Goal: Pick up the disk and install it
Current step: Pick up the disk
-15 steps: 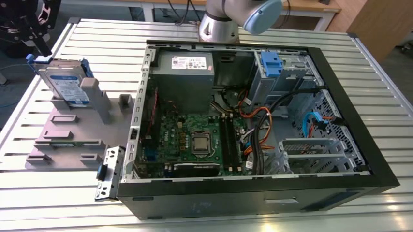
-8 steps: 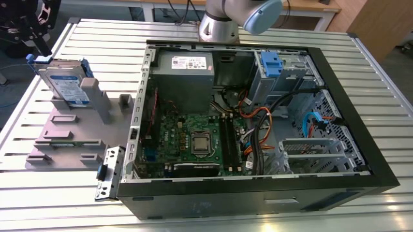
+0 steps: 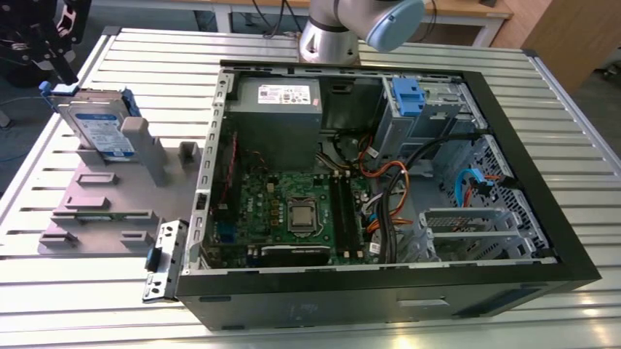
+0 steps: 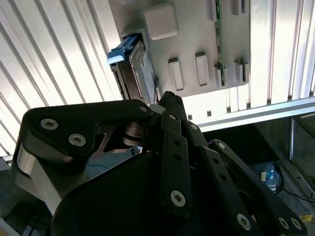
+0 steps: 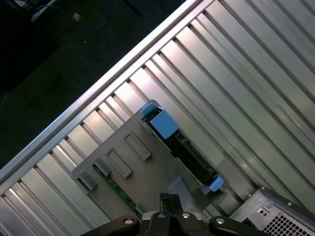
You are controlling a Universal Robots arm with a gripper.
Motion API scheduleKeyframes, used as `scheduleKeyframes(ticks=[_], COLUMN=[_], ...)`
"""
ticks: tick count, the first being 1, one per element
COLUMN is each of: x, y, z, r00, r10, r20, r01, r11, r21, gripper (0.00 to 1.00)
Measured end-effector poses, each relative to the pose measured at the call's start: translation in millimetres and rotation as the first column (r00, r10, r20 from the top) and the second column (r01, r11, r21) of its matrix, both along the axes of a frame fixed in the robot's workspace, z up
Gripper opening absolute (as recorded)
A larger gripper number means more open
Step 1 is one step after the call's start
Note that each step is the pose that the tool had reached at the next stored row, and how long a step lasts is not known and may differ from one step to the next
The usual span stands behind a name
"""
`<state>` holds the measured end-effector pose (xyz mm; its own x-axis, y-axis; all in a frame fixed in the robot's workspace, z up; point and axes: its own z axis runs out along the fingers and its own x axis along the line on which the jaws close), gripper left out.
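We find the disk (image 3: 97, 129) on edge in its grey holder (image 3: 107, 211) by the upper-left edge of the tabletop (image 3: 145, 51) (pincer (image 3: 64, 76) closed, empty, just above).

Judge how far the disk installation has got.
Nothing looks done: the disk stands on edge in the grey holder, outside the computer case. In hand: the gripper hovers near it, not holding it. Left: both pickup and installation.
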<state>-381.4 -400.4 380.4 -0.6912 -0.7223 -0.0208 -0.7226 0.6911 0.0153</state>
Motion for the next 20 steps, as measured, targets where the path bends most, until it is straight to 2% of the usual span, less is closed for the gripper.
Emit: scheduleKeyframes(ticks=[20], x=[0.0], y=[0.0], z=[0.0], r00=[0.9998], r10=[0.022], r20=[0.0], r01=[-0.022], r11=[0.9998], r21=[0.0], gripper=[0.11])
